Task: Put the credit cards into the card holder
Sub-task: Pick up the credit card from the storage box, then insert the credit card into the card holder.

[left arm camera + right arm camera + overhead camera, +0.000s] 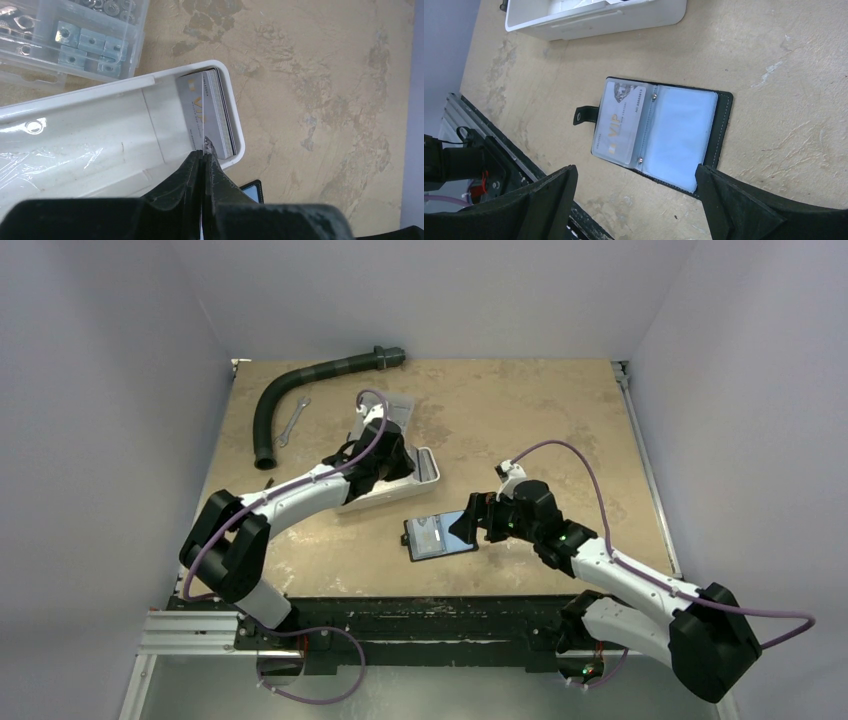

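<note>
One silver VIP card already sits in a clear sleeve of the open card holder. The holder lies flat on the desk in the middle of the right wrist view, and its facing sleeve looks empty. The rest of the credit cards stand on edge as a stack at the right end of the white tray. I judge the task barely begun, with most cards left to move.

The left arm reaches forward into the tray. The left gripper has its jaws together, and as far as the left wrist view shows they are pinched on the near edge of the front card of the stack. The right arm is bent low, and the right gripper hovers over the holder with jaws wide apart, holding nothing. A clear compartment box lies just beyond the tray, at the upper left.
</note>
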Tool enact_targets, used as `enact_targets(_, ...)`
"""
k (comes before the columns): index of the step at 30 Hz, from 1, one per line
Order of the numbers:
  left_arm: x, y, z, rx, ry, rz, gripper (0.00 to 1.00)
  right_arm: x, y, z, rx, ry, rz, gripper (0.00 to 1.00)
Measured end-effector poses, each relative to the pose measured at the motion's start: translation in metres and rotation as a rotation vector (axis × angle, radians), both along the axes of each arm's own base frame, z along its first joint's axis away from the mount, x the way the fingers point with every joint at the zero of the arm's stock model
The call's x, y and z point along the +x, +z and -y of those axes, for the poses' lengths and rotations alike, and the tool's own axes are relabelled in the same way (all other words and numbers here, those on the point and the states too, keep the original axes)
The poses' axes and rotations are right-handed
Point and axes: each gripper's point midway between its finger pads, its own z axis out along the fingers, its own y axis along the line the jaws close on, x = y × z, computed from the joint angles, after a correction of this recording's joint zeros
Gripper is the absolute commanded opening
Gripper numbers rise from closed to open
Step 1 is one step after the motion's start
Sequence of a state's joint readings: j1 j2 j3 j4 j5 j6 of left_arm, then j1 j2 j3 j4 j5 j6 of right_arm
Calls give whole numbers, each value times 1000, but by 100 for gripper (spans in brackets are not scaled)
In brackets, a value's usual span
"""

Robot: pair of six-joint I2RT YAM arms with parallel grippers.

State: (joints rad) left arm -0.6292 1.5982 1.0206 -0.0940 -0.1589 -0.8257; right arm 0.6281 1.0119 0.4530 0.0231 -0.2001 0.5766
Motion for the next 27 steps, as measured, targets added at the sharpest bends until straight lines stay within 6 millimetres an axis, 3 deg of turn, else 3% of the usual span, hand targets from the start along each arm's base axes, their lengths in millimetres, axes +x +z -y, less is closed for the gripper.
enact_targets(8,-13,29,-13,3,-13,41,0,0,-1,0,-1,0,-2,99)
enact_targets(14,-42,67,-11,-48,-158,126,0,-3,9,-10,61,34,-6,99)
enact_targets(19,-74,99,4,-176,-343,212,0,0,41,-25,233,76,13,94)
enact_targets(27,-115,119,23,-379,-524,265,0,5,99,-38,510,101,76,78)
